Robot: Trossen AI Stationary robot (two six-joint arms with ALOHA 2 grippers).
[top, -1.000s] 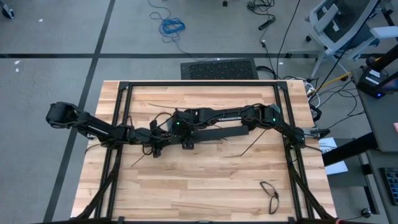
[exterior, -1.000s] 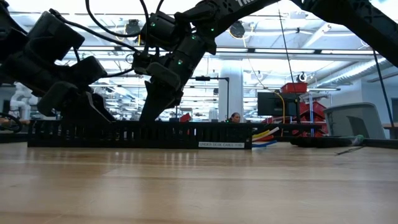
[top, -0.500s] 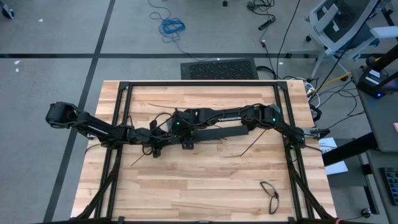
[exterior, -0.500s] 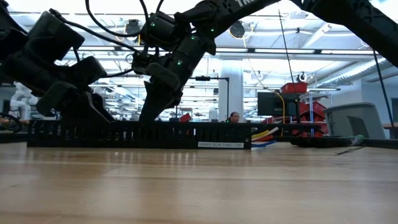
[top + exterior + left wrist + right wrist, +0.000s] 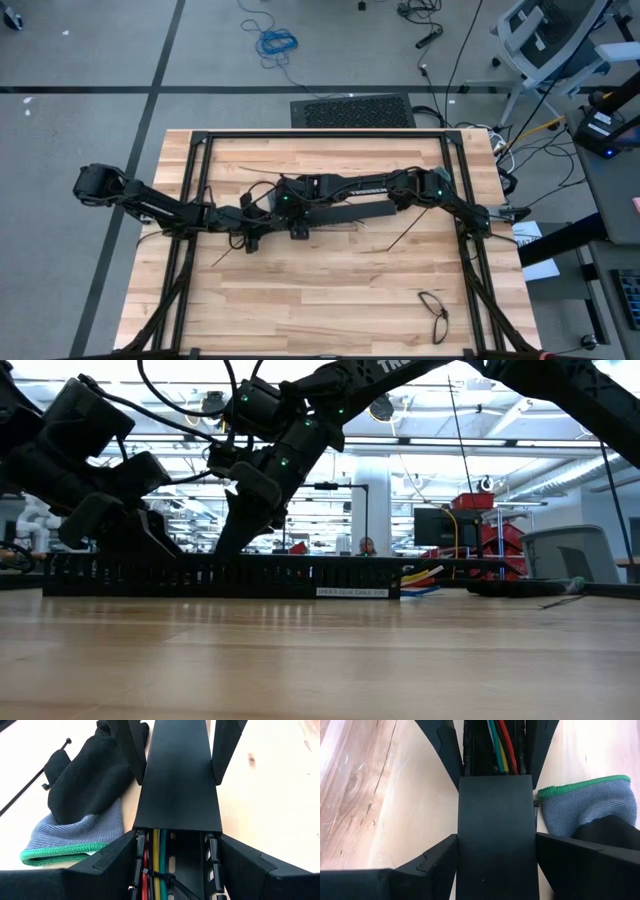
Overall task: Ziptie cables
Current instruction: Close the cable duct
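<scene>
Black fingers of the left hand (image 5: 177, 857) are closed across the slotted duct (image 5: 178, 785), and the right hand (image 5: 496, 855) grips its lid likewise. Inside, the cables (image 5: 156, 865) are seen already crossed by one ziptie (image 5: 159, 876); further ties probably remain. A glove (image 5: 80, 805) lies beside it on the table (image 5: 280, 795).

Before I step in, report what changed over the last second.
The right gripper, clamped on the bar, swung slightly toward the left gripper. The bar's labelled end and the cables slid that way with it. The left gripper stayed on the bar, and the loose loop did not move.
</scene>
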